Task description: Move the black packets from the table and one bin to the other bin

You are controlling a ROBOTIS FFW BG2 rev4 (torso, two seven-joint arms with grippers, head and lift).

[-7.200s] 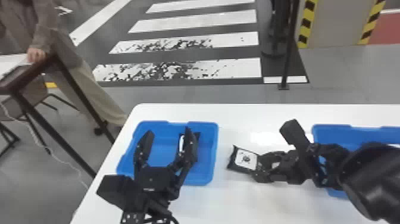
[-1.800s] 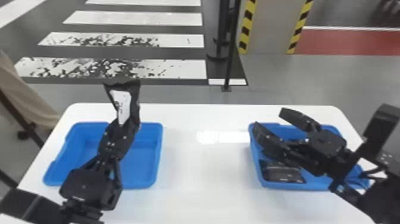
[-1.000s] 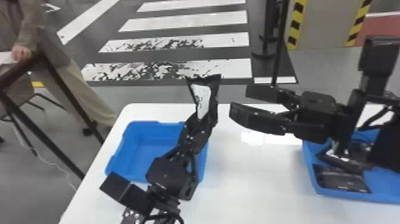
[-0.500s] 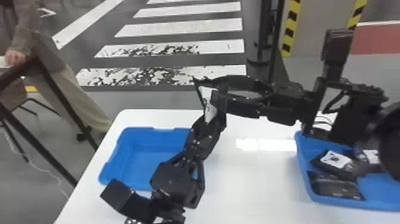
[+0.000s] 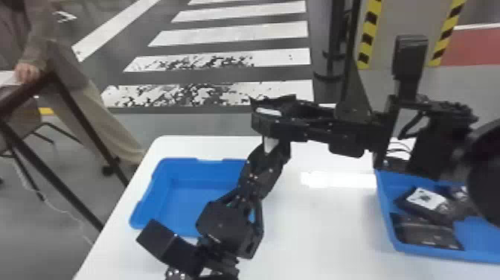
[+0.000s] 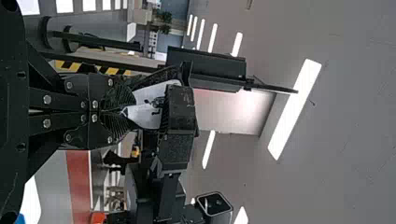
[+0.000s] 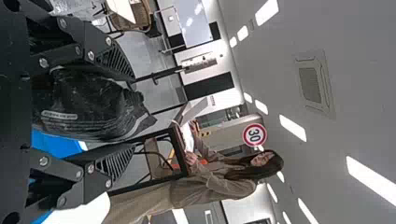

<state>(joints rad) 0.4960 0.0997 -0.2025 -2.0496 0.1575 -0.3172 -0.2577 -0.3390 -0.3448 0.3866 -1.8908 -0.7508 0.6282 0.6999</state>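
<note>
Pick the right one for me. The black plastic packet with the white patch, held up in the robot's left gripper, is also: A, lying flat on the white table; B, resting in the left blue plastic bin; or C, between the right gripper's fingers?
C: the packet is pinched in the left gripper, and the right wrist view shows it between the right gripper's parted fingers.

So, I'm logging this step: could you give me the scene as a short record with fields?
Raised packet: black with white, held above the table
Left gripper: shut on it
Right gripper: open, fingers around it
Left bin: blue, on the table
Right bin: blue, with black packets inside
Phase: probably a handover, left to right
</note>
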